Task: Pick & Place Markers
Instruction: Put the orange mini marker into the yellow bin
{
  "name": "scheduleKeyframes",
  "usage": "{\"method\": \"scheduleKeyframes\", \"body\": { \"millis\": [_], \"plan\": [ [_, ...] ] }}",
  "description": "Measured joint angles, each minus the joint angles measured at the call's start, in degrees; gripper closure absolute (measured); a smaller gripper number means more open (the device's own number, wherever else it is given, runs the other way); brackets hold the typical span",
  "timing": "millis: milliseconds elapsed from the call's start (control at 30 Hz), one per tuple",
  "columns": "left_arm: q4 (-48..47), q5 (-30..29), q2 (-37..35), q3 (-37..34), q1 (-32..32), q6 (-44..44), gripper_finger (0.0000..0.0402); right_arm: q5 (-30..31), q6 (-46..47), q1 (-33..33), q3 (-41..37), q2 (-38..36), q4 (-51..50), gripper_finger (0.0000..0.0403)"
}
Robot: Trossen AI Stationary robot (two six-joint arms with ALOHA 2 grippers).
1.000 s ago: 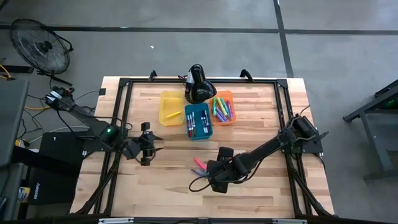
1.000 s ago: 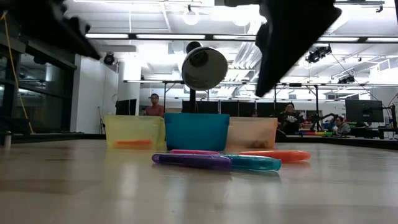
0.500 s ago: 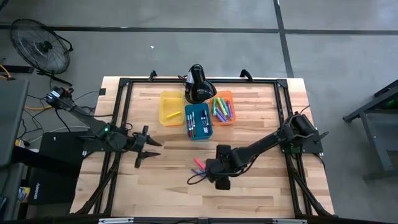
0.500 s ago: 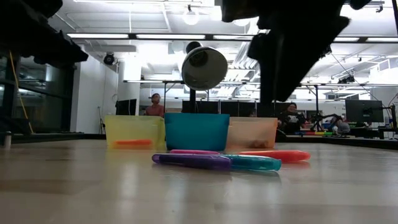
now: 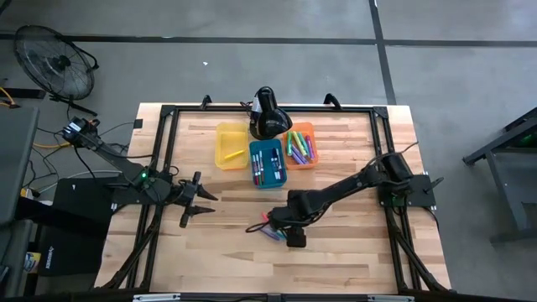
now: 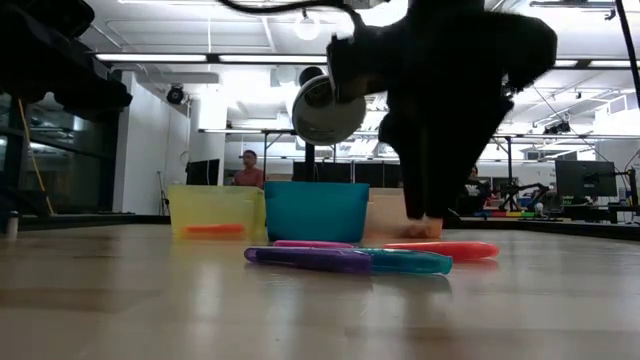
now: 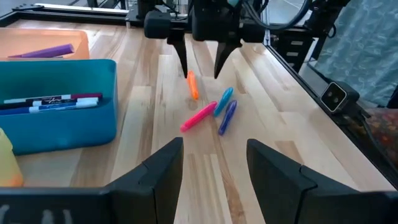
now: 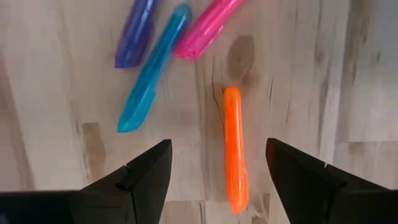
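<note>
Four loose markers lie flat on the wooden table: orange [image 8: 233, 149], teal [image 8: 152, 68], purple [image 8: 135, 34] and pink [image 8: 208, 28]. My right gripper [image 8: 217, 146] hangs open above them, fingers pointing down on either side of the orange marker [image 7: 193, 85] without touching it. It also shows in the left wrist view, my right gripper [image 7: 200, 73], and from above, my right gripper [image 5: 281, 226]. My left gripper [image 5: 201, 201] waits open near the table's left side, pointing nearly level at the markers. More markers lie in the bins.
Yellow bin [image 5: 231, 144], blue bin [image 5: 268, 164] and orange bin [image 5: 301, 145] stand in a row at the far middle, with a black lamp-like device [image 5: 267, 113] behind them. A black frame [image 5: 168, 109] rims the table. People sit in the room beyond.
My right gripper has moved down over the loose markers and has rolled a little. My left gripper has sunk and tipped up from pointing downward to nearly level. The markers have not moved.
</note>
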Motion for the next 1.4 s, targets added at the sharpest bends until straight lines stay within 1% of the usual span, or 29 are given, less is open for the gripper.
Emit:
{"method": "scheduleKeyframes", "body": {
  "millis": [233, 567, 767, 933, 1133, 1400],
  "plan": [
    [-0.07, 0.0, 0.01, 0.0, 0.0, 0.0, 0.0229, 0.93, -1.12, -0.7, 0.0, 0.63, -0.57, 0.0155],
    [-0.35, 0.47, 0.03, 0.0, 0.02, -0.31, 0.0229, -1.46, -2.36, -1.88, -0.09, 3.93, -1.72, 0.0155],
    [-0.84, 0.94, 0.03, 0.0, 0.02, -0.66, 0.0229, -1.17, -2.68, -1.82, 0.2, 5.92, -0.72, 0.0162],
    [-1.5, 0.92, 0.03, 0.0, 0.0, -1.06, 0.0229, -0.9, -2.95, -1.23, 0.24, 7.55, -0.47, 0.0189],
    [-1.74, 0.9, 0.03, 0.0, 0.0, -1.51, 0.0229, -0.65, -2.82, -0.66, 0.2, 7.78, 0.14, 0.0227],
    [-1.73, 0.86, 0.03, 0.0, 0.0, -1.7, 0.0229, 0.24, -1.09, -0.15, 0.17, 7.78, 0.78, 0.0293]
  ]
}}
